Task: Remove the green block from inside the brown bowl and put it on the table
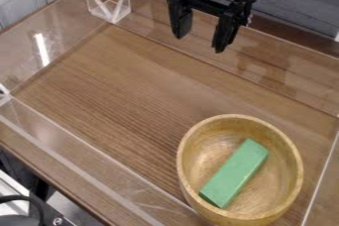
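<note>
Your table [119, 91] has clear acrylic walls [79, 161] around it, and nothing sits between the gripper [201, 32] and the brown bowl [199, 141]. The 1 green block [235, 172] lies flat inside that bowl (near right corner). Your gripper hangs at the far edge, pointing down, fingers spread wide, holding nothing.

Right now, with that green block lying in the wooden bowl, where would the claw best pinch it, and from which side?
Probably across the middle of the green block, coming straight down from above. It lies flat in the brown bowl, and the raised rim blocks any sideways approach. Its long sides are parallel and close together, so the open gripper should turn to span the narrow width, fingers on the long edges.
</note>
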Tool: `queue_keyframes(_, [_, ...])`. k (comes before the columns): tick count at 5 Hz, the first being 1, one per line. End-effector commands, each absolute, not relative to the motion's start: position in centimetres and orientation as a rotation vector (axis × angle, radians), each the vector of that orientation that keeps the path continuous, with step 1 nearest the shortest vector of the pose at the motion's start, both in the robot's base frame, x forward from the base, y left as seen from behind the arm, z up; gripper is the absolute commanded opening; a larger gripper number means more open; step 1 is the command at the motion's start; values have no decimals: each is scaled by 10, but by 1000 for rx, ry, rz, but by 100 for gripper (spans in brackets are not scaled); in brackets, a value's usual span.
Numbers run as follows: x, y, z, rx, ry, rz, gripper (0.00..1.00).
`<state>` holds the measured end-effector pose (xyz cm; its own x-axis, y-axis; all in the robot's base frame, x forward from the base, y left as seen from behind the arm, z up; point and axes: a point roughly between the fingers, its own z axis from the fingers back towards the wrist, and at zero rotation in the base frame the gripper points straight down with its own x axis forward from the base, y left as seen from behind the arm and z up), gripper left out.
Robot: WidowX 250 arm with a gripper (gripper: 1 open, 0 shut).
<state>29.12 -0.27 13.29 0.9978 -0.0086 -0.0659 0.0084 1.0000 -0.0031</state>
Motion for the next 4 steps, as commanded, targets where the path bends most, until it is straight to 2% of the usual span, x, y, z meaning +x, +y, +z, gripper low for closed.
queue_keyframes(1, [271, -23, 123, -18, 89, -2, 100])
queue_keyframes(2, [245, -53, 110, -36, 115, -3, 100])
queue_keyframes(4, [217, -112, 86, -54, 53, -7, 100])
